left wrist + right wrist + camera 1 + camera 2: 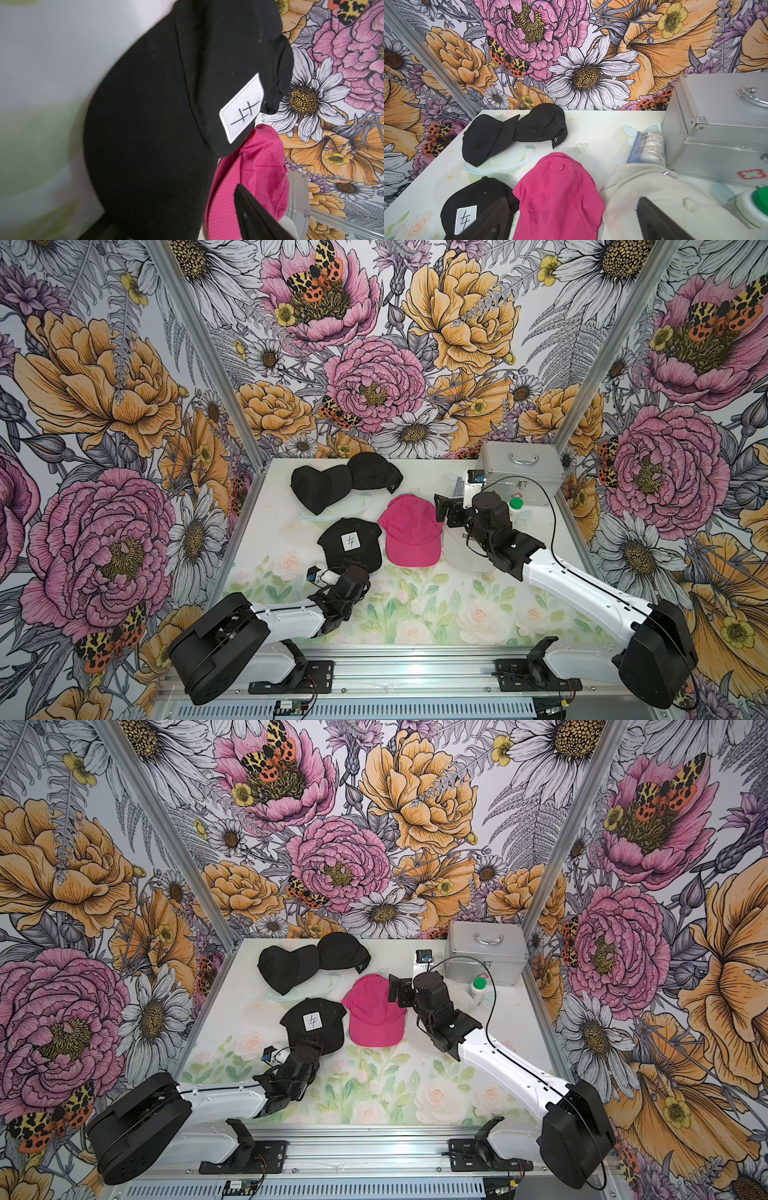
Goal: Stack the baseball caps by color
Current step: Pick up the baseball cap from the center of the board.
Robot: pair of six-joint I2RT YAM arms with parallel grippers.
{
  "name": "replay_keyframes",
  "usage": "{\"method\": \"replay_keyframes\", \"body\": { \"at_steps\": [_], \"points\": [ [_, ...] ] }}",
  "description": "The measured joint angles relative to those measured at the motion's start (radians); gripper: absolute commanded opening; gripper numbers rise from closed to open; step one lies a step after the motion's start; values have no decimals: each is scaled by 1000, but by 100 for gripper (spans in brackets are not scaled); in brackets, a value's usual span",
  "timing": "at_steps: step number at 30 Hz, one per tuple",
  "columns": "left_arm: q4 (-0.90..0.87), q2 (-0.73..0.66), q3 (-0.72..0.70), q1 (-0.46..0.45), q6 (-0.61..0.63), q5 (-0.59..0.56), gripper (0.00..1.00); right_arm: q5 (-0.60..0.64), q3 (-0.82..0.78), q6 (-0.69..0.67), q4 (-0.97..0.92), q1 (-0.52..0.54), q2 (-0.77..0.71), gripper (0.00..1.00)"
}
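The left pincer (172, 207) was apart, with the brim of the black patch cap (332, 545) between its fingers (256, 215). The right pincer (572, 200) was wide apart too, up over the pink cap (410, 531) and the white cap (455, 556), which lay side by side on the table (415, 614).

From here the near-left black cap (349, 543) reads as matt cloth, its white patch (241, 108) smooth. The pink cap (409, 531) is perforated mesh fabric. The cream cap (623, 187) looks soft, slightly pilled. The far-right case (519, 479) is brushed metal with a shiny handle (524, 458); the bottle (515, 506) is glossy plastic
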Motion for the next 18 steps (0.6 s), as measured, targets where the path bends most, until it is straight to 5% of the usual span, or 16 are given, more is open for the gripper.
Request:
{"method": "replay_keyframes", "body": {
  "at_steps": [8,13,18],
  "points": [
    [152,93,-28,89,79,-9,45,0,0,8,0,-1,-1,98],
    [294,163,-30,182,151,26,5,0,0,18,0,-3,-1,98],
    [491,223,-28,231,177,61,0,7,0,23,0,-3,-1,99]
  ]
}}
